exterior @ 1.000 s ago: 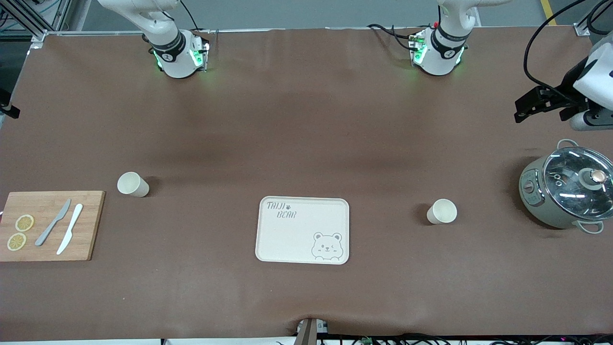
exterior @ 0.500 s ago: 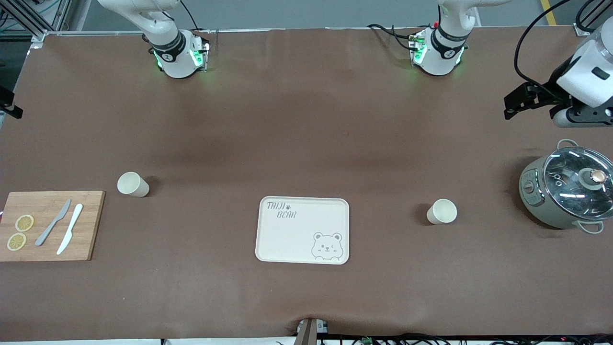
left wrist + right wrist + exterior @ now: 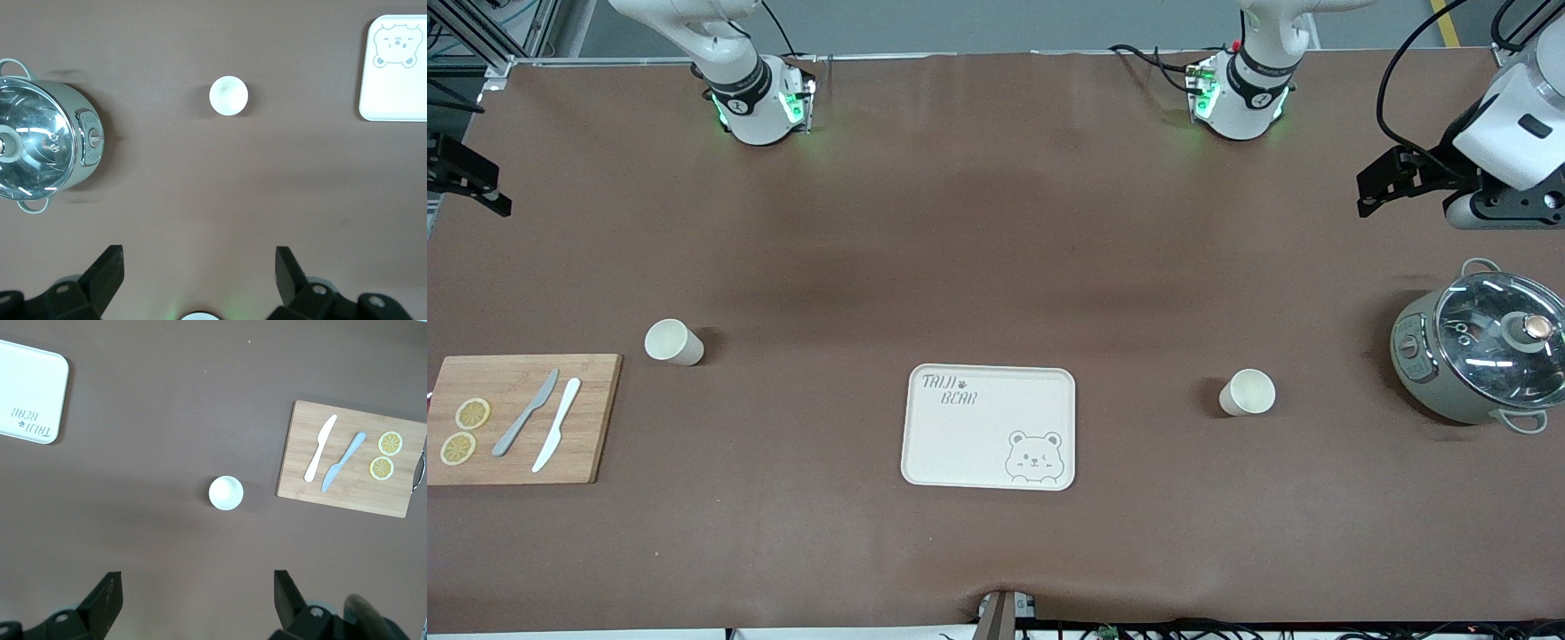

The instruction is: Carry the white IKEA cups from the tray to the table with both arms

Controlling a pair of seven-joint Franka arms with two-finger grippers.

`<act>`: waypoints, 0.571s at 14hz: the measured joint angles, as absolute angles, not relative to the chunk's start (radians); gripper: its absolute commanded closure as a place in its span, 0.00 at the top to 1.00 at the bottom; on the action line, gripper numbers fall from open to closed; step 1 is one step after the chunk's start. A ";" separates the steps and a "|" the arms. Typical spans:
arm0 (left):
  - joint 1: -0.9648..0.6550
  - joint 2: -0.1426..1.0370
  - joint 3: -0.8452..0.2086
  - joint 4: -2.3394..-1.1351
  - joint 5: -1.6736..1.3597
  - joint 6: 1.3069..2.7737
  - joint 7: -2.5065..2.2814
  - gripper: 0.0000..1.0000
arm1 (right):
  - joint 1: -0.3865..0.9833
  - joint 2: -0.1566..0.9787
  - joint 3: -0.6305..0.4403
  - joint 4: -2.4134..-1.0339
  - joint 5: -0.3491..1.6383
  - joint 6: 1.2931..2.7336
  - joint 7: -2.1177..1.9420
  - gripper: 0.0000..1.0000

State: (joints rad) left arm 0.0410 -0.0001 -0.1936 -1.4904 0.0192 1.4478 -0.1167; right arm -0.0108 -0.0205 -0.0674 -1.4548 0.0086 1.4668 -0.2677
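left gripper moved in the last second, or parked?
Yes. In the front view the left gripper has shifted away from the lidded pot, toward the robots' bases and slightly toward the table's middle. It is open, up over bare table.

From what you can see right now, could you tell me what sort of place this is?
Probably a robotics lab staged as a kitchen: two arm bases bolted to a covered table, with a pot, cutting board and bear tray laid out.
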 measured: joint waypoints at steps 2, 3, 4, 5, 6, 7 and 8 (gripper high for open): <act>0.047 -0.003 -0.192 -1.491 0.019 1.445 -0.117 1.00 | -0.023 -0.024 -0.069 -1.457 0.008 1.466 -0.268 1.00; 0.056 -0.006 -0.191 -1.493 0.019 1.445 -0.113 1.00 | -0.028 -0.024 -0.069 -1.458 0.008 1.466 -0.268 1.00; 0.072 -0.012 -0.190 -1.496 0.019 1.445 -0.090 1.00 | -0.032 -0.024 -0.069 -1.459 0.008 1.466 -0.268 1.00; 0.092 -0.020 -0.189 -1.499 0.019 1.445 -0.062 1.00 | -0.035 -0.024 -0.069 -1.461 0.008 1.466 -0.268 1.00; 0.108 -0.030 -0.188 -1.502 0.019 1.445 -0.045 1.00 | -0.039 -0.024 -0.069 -1.462 0.008 1.466 -0.268 1.00; 0.116 -0.039 -0.187 -1.506 0.019 1.445 -0.035 1.00 | -0.041 -0.024 -0.069 -1.462 0.008 1.466 -0.268 1.00; 0.118 -0.048 -0.187 -1.510 0.019 1.444 -0.033 1.00 | -0.042 -0.024 -0.069 -1.463 0.008 1.466 -0.268 1.00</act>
